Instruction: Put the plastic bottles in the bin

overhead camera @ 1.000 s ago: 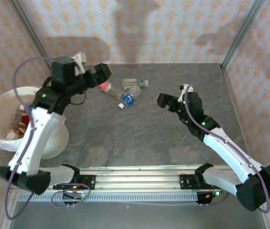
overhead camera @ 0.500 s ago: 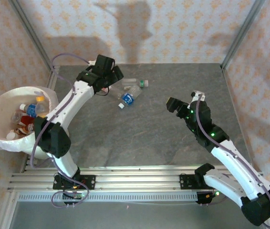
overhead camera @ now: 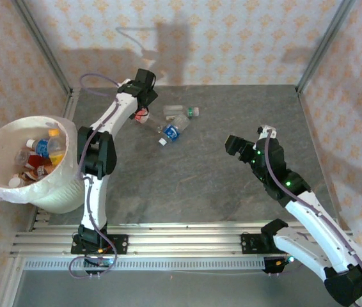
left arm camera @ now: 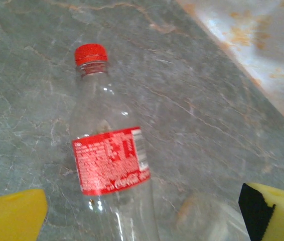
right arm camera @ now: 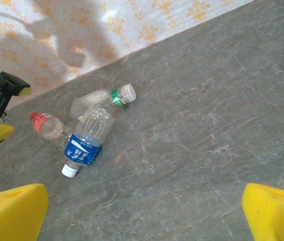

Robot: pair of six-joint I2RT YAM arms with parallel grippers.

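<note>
Left pincer (left arm camera: 142,216): released, yellow pads spread wide, nothing gripped. It hangs directly over the red-label bottle (left arm camera: 109,160), taken here as the reference. That bottle lies on its side on the grey counter (overhead camera: 194,179), red cap on, its lower body between the two pads in the wrist view; contact with the pads cannot be judged.

Right pincer (right arm camera: 144,211): released, empty, well to the right of the red-label bottle and nearer the arm bases, facing it.

The blue-label bottle (right arm camera: 84,145) lies just right of the red-label bottle. The green-label bottle (right arm camera: 99,100) lies right of it too, on the wall side, against the blue one.

The bin (overhead camera: 2,185) stands left of the red-label bottle, off the counter's left edge, with several bottles (overhead camera: 43,148) inside.
</note>
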